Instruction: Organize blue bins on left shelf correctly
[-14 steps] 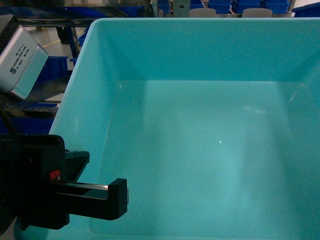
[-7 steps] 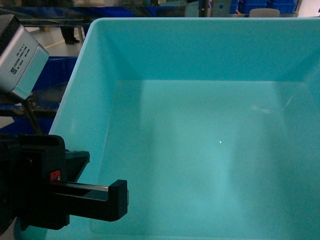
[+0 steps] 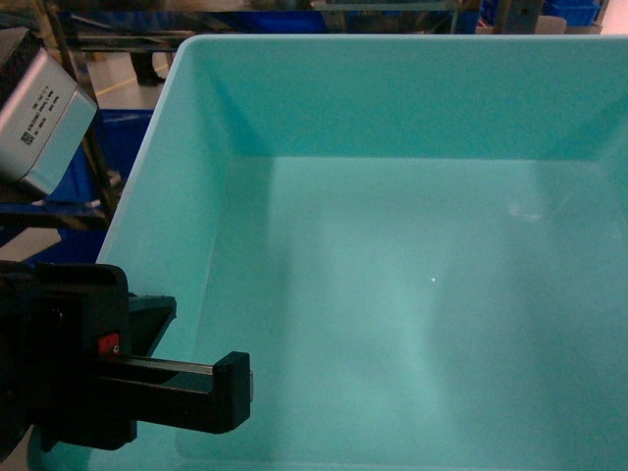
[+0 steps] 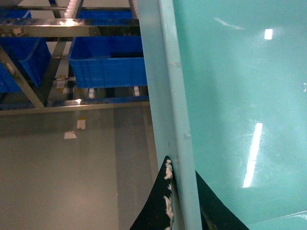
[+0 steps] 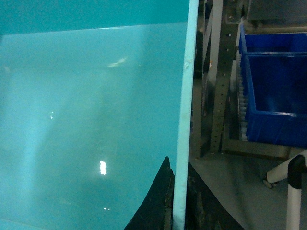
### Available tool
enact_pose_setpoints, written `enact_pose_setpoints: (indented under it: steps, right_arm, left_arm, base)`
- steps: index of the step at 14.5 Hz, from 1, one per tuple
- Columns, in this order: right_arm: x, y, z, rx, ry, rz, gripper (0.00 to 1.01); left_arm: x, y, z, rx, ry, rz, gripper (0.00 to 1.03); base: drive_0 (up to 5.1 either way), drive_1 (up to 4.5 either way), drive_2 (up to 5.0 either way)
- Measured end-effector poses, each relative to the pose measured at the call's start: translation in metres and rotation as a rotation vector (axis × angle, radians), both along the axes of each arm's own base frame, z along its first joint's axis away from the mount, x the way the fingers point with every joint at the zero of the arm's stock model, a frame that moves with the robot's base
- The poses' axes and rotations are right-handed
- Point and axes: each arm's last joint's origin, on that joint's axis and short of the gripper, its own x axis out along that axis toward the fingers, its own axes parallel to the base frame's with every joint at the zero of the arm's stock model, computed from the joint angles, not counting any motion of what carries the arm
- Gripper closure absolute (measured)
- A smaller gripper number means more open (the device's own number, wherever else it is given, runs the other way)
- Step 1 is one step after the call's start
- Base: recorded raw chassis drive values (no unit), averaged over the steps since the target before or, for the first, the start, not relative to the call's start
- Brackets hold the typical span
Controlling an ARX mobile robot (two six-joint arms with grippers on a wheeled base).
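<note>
A light turquoise blue bin [image 3: 412, 294] fills the head view, its hollow inside facing the camera. My left gripper [image 4: 184, 203] is shut on the bin's left wall [image 4: 175, 120], one black finger [image 3: 232, 391] inside and one outside. On the opposite side my right gripper [image 5: 178, 203] is shut on the right wall [image 5: 184, 96], pinching the rim. The left shelf [image 4: 72, 29], a steel rack of shiny rails, shows past the bin in the left wrist view and at the top left of the head view [image 3: 98, 39].
Royal-blue ribbed bins [image 4: 108, 67] sit in the rack on the left. In the right wrist view a perforated steel post [image 5: 225, 72] and another royal-blue bin [image 5: 276, 96] stand close by. A white leg on a caster [image 5: 292, 177] rests on the grey floor.
The background beyond the bin's far rim has slid to the right; rack posts now show at the top left. Bin and grippers keep the same place in the view.
</note>
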Motion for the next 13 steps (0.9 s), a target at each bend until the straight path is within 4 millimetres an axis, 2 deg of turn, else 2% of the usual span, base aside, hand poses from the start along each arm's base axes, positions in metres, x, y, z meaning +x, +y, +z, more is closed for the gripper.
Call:
enact_pose_setpoints:
  steps: [7, 10, 13]
  right_arm:
    - [0.0001, 0.0001, 0.0007, 0.0, -0.007, 0.001, 0.99]
    - [-0.0003, 0.0001, -0.0002, 0.0, -0.003, 0.001, 0.99]
    - [-0.0004, 0.0001, -0.0007, 0.001, 0.002, 0.001, 0.99]
  left_arm:
    - [0.0, 0.0002, -0.0001, 0.002, 0.001, 0.001, 1.01]
    - [0.0001, 0.0001, 0.0, 0.001, -0.002, 0.0, 1.01]
    - [-0.0001, 0.0002, -0.0003, 0.002, 0.001, 0.0, 1.01]
  base:
    - [-5.0, 2.44, 2.4]
    - [0.0, 0.0, 0.0]
    - [0.1, 4.39, -4.2]
